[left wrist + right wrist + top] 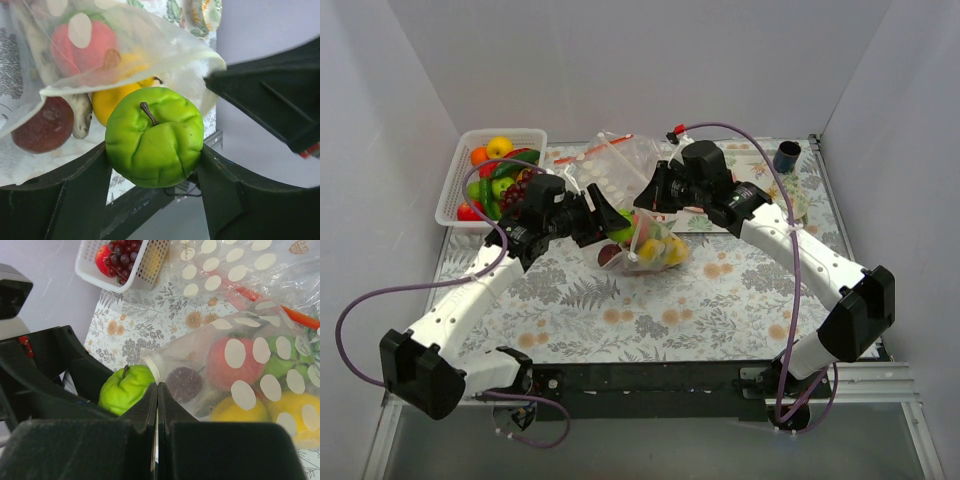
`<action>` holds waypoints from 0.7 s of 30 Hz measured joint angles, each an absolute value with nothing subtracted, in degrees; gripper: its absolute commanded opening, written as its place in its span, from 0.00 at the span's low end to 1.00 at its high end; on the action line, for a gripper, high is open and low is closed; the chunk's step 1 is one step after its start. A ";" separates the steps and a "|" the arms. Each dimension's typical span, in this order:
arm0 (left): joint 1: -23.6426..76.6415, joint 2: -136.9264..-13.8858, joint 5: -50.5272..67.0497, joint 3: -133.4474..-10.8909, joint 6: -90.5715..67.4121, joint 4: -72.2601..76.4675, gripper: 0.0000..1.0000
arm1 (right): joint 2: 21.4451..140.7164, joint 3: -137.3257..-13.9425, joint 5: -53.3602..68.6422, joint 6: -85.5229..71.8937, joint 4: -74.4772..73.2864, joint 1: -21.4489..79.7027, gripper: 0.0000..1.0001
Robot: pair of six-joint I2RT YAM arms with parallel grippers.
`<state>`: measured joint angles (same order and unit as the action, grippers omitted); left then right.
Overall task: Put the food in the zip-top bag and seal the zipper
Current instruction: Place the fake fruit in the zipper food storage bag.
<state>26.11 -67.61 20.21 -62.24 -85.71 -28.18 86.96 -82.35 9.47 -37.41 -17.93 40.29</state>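
L grip [154, 162]: clamped on green apple [155, 132], a finger on each side; apple sits at mouth of zip-top bag [250, 365], not yet inside.
R grip [157, 390]: fingers pressed together, pinching bag's mouth edge just beside apple.
Bag load: red, yellow and green rounds, dark round, grey fish [80, 117].
Zipper [300, 317]: red strip beyond bag's filled part (unsealed, by my reading).
Risk 1: top film droops over mouth; apple may push it shut and drop outside bag.
Risk 2: R pinch slips, so mouth collapses.
Risk 3: bag looks full; contents may spill on release.
Basket [455, 195]: left of bag, grapes [122, 255] etc. in it.
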 measured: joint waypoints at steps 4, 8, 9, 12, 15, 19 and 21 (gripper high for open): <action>26.55 -69.84 17.54 -62.24 -86.02 -27.62 0.98 | 86.94 -82.35 9.10 -37.50 -18.33 40.93 0.01; 26.55 -70.37 16.64 -62.30 -85.69 -27.29 0.98 | 86.43 -82.41 8.71 -37.47 -19.20 41.06 0.01; 26.55 -70.37 16.67 -62.46 -85.45 -27.31 0.98 | 86.26 -82.48 8.67 -37.47 -19.62 41.06 0.01; 26.55 -70.04 16.67 -63.42 -84.86 -27.83 0.86 | 86.17 -83.42 8.03 -37.30 -20.73 41.06 0.01; 26.55 -68.12 16.10 -64.75 -84.49 -29.65 0.57 | 86.17 -84.93 7.42 -37.06 -21.98 41.06 0.01; 26.55 -62.24 12.49 -67.24 -83.85 -34.50 0.44 | 86.19 -87.02 6.90 -36.86 -23.24 41.06 0.01; 26.55 -58.67 9.96 -67.37 -84.03 -36.73 0.42 | 86.26 -88.23 6.81 -36.86 -23.66 41.06 0.01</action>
